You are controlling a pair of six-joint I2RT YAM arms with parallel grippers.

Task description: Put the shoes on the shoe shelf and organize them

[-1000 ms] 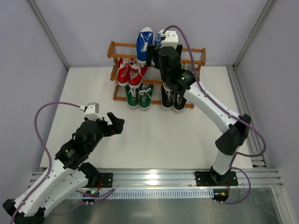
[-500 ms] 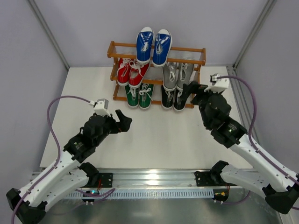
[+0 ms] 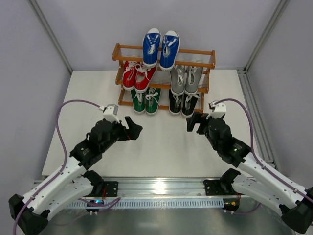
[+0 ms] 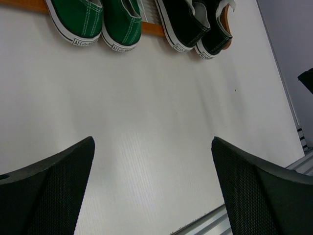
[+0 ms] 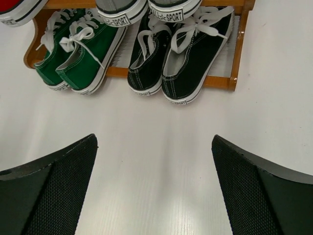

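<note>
- The shoe shelf (image 3: 122, 49) stands at the far middle of the table (image 3: 161, 147), and all five pairs sit on it, toes pointing far.
- The blue shoes (image 3: 160, 48) are on the top tier.
- The red shoes (image 3: 135, 76) are on the left of the middle tier, and the grey shoes (image 3: 186, 79) are on its right.
- The green shoes (image 3: 145, 100) and black shoes (image 3: 184, 104) share the lowest tier, with their heels overhanging the near rail.
- No shoe shows off the shelf, so the placing looks done. At most a little straightening may be left.
- The left gripper (image 3: 134, 128) is spread wide and holds nothing, hovering above the table near the shelf.
- The right gripper (image 3: 193, 122) is likewise released and empty, hovering near the black shoes.
</note>
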